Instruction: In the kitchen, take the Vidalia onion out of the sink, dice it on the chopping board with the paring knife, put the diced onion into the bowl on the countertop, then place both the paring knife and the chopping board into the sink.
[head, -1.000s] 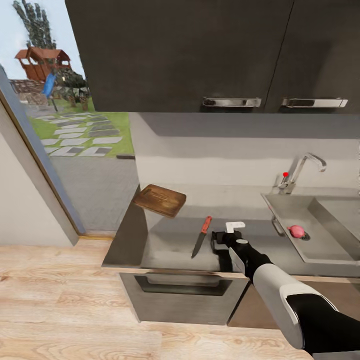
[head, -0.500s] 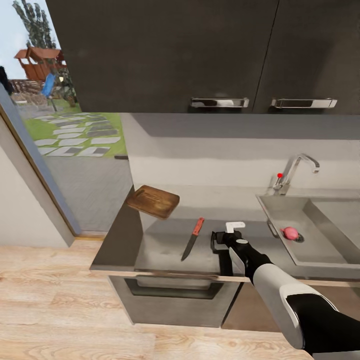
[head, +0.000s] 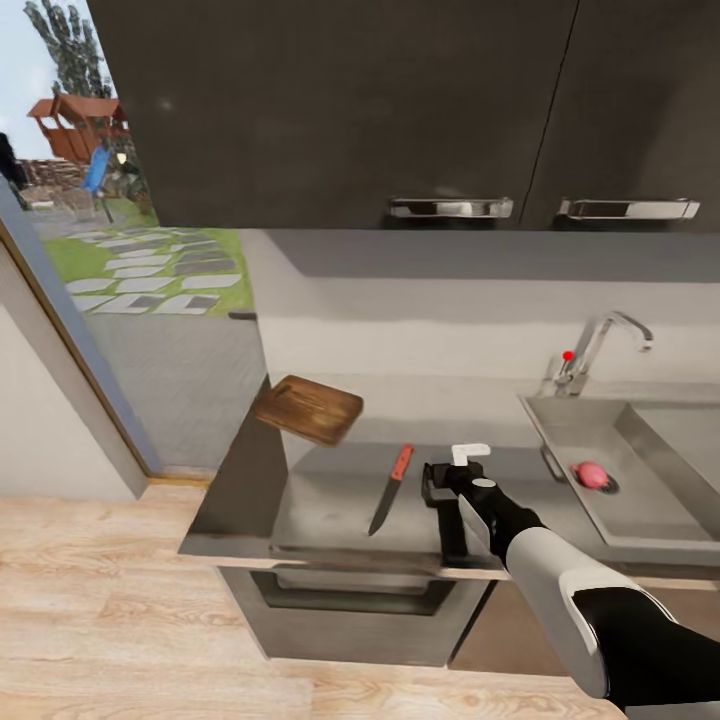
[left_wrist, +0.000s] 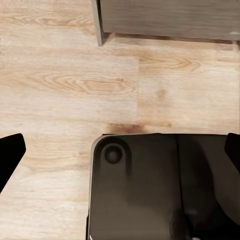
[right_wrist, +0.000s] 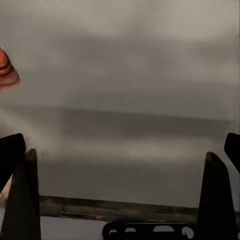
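Grey glossy surface at centre of head view, over dark cabinet fronts. Dark brown chopping board at 10 o'clock from the paring knife, well apart, hanging past the surface's far left corner. Knife flat on the surface, orange-red handle toward 12, dark blade toward 6. Right tool just beside the knife at its 3 o'clock, low over the surface, fingers spread wide with nothing between them; orange-red handle tip at the edge of right wrist view. Steel sink at 3 o'clock, chrome tap with red knob behind. Pinkish-red Vidalia onion in the basin beside the drain. Left tool apart too, dark fingertips at both edges of left wrist view, over pale wooden floor and a dark rounded base part.
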